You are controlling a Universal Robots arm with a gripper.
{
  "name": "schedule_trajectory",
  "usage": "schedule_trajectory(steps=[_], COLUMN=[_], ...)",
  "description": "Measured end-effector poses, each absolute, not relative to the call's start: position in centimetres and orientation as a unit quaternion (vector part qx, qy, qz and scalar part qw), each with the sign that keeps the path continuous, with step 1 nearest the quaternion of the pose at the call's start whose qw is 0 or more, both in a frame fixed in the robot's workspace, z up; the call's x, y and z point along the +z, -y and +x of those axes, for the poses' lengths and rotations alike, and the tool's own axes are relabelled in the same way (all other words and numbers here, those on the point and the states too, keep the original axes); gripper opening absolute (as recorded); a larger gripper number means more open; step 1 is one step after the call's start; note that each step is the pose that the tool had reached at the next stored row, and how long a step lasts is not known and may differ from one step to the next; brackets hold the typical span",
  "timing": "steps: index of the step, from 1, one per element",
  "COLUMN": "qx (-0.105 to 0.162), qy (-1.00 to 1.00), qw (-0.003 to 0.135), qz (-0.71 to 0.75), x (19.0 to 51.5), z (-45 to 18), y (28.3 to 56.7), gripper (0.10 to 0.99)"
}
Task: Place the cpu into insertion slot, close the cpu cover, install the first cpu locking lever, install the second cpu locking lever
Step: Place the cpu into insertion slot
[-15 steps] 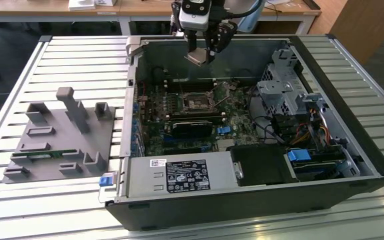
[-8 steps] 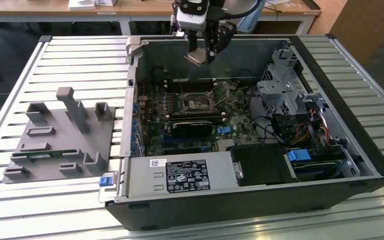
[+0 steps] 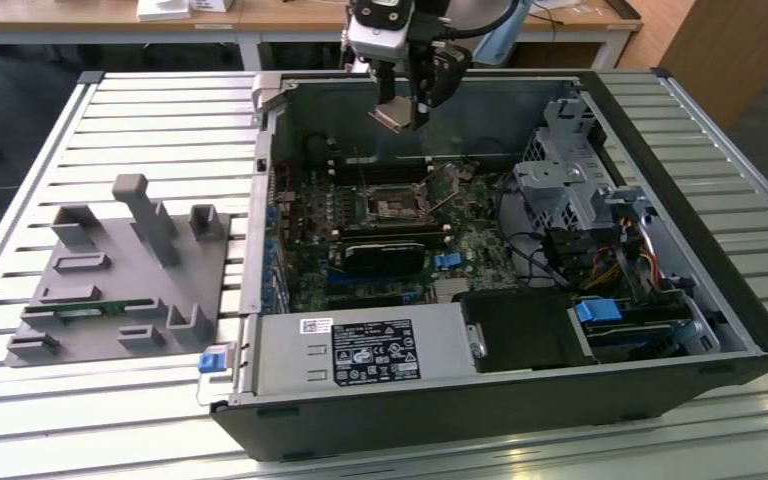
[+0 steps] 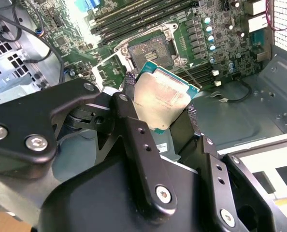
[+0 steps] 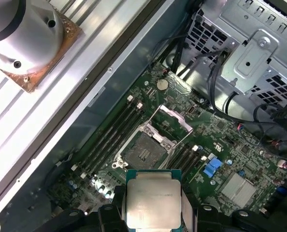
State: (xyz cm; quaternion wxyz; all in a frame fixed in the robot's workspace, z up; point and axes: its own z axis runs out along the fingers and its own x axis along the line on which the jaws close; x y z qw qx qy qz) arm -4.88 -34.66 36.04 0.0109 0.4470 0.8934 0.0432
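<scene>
Open computer case [image 3: 491,415]. In the exterior view the gripper [image 3: 404,110] hangs at twelve o'clock from the bare insertion slot [image 3: 394,208], apart from it. The cpu cover [image 5: 175,118] is swung open. The claw is clamped on the cpu [image 5: 153,203] by its edges. Placing is in hand; it likely calls for squaring chip to socket.

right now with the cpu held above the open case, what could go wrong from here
1. The gripper pinches the cpu only by its edges, and the chip looks tilted in the exterior view. It might slip or meet the insertion slot crooked.
2. The cpu cover stands raised beside the slot, so a descent drifting that way could strike it.
</scene>
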Motion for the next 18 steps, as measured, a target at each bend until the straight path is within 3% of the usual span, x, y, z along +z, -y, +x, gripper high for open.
schedule_trajectory(steps=[18], qx=[0.043], qy=[-0.871], qw=[0.013], qz=[0.49], x=[35.97], z=[-4.9], y=[34.66], gripper=[0.541])
